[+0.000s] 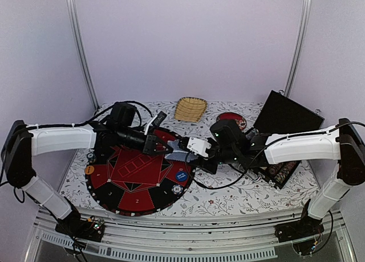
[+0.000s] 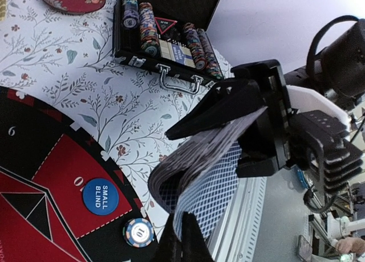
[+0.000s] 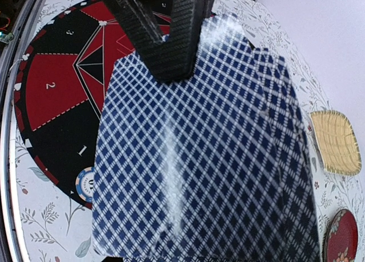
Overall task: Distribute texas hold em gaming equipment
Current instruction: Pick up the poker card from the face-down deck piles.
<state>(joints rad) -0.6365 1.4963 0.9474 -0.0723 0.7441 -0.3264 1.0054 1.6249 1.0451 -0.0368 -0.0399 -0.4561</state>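
Note:
A fanned deck of playing cards [image 2: 199, 159] with blue lattice backs hangs over the mat's right edge, and my right gripper [image 2: 239, 134] is shut on it. My left gripper [image 2: 180, 216] is shut on the edge of the top card [image 2: 214, 196], pinching it from below. In the right wrist view the cards [image 3: 205, 159] fill much of the frame and hide my own fingers. The left arm's black fingers [image 3: 171, 45] clamp the top card's far edge. From above, both grippers meet at the deck [image 1: 179, 155]. A blue "small blind" button [image 2: 100, 196] and a striped chip [image 2: 138, 232] lie on the mat.
The round red-and-black poker mat [image 1: 131, 185] lies front left, with an orange button [image 1: 89, 170] on its left rim. An open black case [image 2: 165, 43] holding chip rows and cards stands to the right. A straw basket [image 1: 190, 108] and a red plate [image 1: 232, 119] sit at the back.

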